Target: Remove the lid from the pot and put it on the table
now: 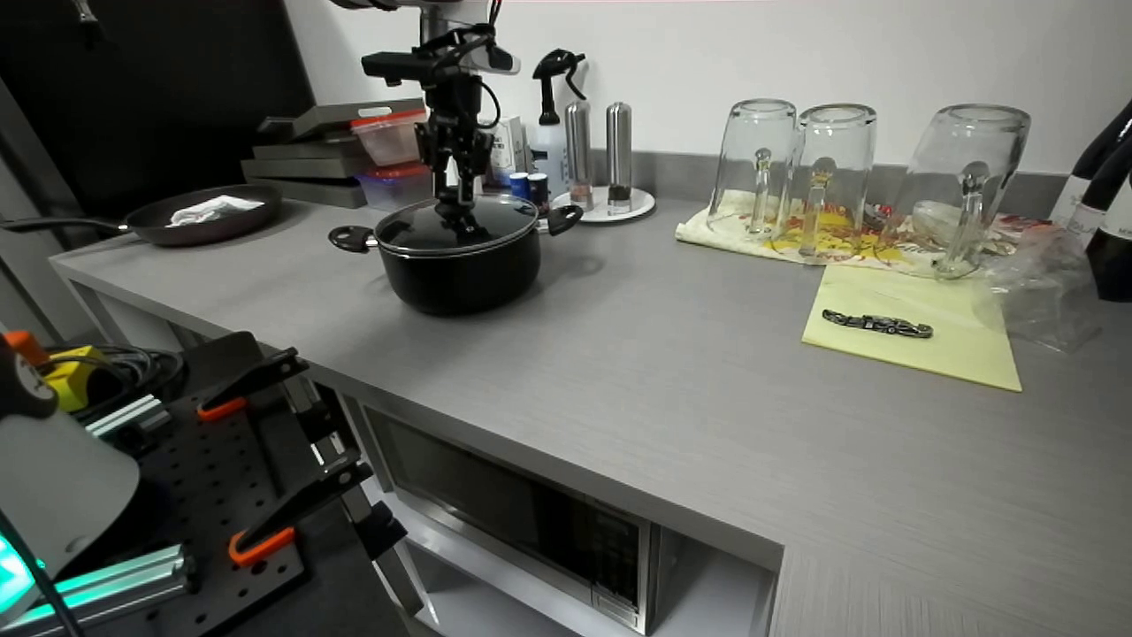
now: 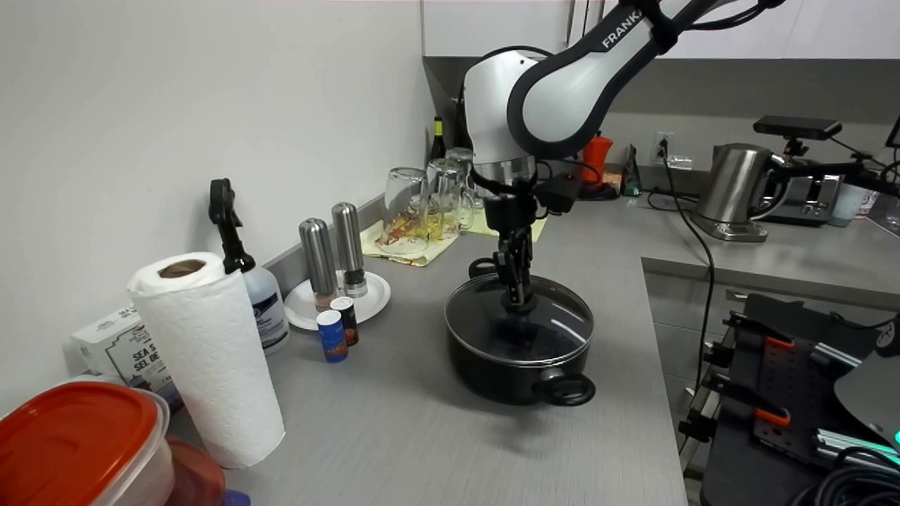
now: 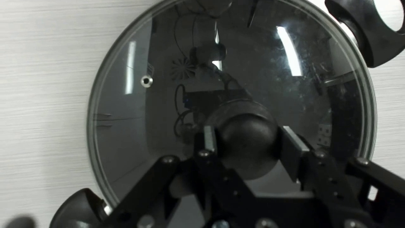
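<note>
Grey countertop [image 2: 380,436], white plate [image 2: 378,295] near pot [image 2: 503,376].

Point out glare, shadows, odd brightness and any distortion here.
Wrist view: light strips and room reflections on the lid, knob dark with little detail, table very pale; both exterior views: soft shadows on the table near the pot; in an exterior view, a paper roll leaning, perhaps stretched by the lens; in an exterior view, a bright turquoise light at the left edge.
</note>
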Controlling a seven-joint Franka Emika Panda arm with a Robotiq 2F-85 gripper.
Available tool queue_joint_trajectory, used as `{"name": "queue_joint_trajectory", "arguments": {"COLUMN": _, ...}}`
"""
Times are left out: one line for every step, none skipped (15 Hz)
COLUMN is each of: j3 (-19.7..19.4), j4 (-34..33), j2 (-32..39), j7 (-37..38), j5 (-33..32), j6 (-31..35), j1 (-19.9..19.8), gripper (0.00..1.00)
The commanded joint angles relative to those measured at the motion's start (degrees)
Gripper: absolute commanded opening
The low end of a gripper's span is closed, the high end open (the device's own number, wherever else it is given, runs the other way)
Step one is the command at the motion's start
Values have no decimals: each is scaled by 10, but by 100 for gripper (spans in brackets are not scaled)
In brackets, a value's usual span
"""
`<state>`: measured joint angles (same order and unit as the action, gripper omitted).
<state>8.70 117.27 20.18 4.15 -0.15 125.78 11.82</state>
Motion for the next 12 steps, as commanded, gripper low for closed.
{"name": "queue_joint_trajectory", "arguments": {"j3": -3, "j4": 12, "j2": -47, "j7": 12, "j5": -16, "j6": -16, "j1": 3, "gripper": 26}}
{"name": "queue_joint_trajectory", "arguments": {"j3": -5, "j4": 15, "j2": -57, "j7": 16, "j5": -20, "j6": -17, "j1": 2, "gripper": 26}}
{"name": "queue_joint_trajectory", "arguments": {"j3": -8, "j4": 18, "j2": -67, "j7": 19, "j5": -24, "j6": -16, "j1": 0, "gripper": 26}}
{"name": "queue_joint_trajectory", "arguments": {"j3": -11, "j4": 23, "j2": -79, "j7": 19, "j5": -24, "j6": -14, "j1": -4, "gripper": 26}}
{"name": "queue_joint_trajectory", "arguments": {"j3": -13, "j4": 28, "j2": -91, "j7": 19, "j5": -24, "j6": -11, "j1": -8, "gripper": 26}}
{"name": "queue_joint_trajectory", "arguments": {"j3": -17, "j4": 33, "j2": -102, "j7": 19, "j5": -24, "j6": -9, "j1": -14, "gripper": 26}}
{"name": "queue_joint_trajectory", "arguments": {"j3": -22, "j4": 40, "j2": -115, "j7": 17, "j5": -23, "j6": -5, "j1": -21, "gripper": 26}}
{"name": "queue_joint_trajectory", "arguments": {"j3": -27, "j4": 46, "j2": -126, "j7": 17, "j5": -24, "j6": -2, "j1": -27, "gripper": 26}}
{"name": "queue_joint_trajectory", "arguments": {"j3": -33, "j4": 54, "j2": -138, "j7": 15, "j5": -22, "j6": 1, "j1": -36, "gripper": 26}}
{"name": "queue_joint_trajectory", "arguments": {"j3": -39, "j4": 60, "j2": -147, "j7": 15, "j5": -22, "j6": 2, "j1": -44, "gripper": 26}}
{"name": "queue_joint_trajectory", "arguments": {"j3": -46, "j4": 68, "j2": -158, "j7": 10, "j5": -17, "j6": 3, "j1": -55, "gripper": 26}}
{"name": "queue_joint_trajectory", "arguments": {"j3": -53, "j4": 74, "j2": -167, "j7": 6, "j5": -11, "j6": 4, "j1": -66, "gripper": 26}}
